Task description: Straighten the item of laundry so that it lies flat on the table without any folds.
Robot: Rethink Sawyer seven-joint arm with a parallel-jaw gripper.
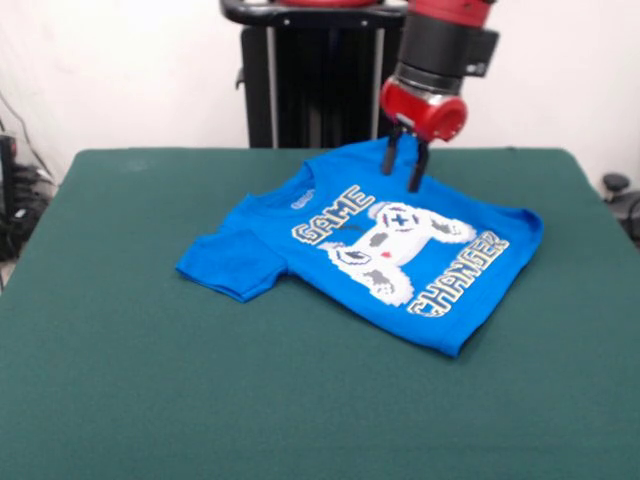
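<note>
The bright blue T-shirt [370,245] lies at the middle of the green table [150,380], turned at an angle with its print facing up. One sleeve [228,265] sticks out at the left. The white controller print and the "GAME CHANGER" lettering are slightly rumpled. The far edge rises a little towards the gripper. My gripper [403,166] hangs from the red and black arm over the shirt's far edge. Its two black fingers [416,172] stand apart, with blue cloth showing between them. I cannot tell whether they touch the shirt.
The robot's black pedestal [310,80] stands behind the table's far edge. Cables and dark gear [20,195] sit off the table at the left, and a small dark object [615,185] sits off it at the right. Green felt shows at the shirt's left, right and front.
</note>
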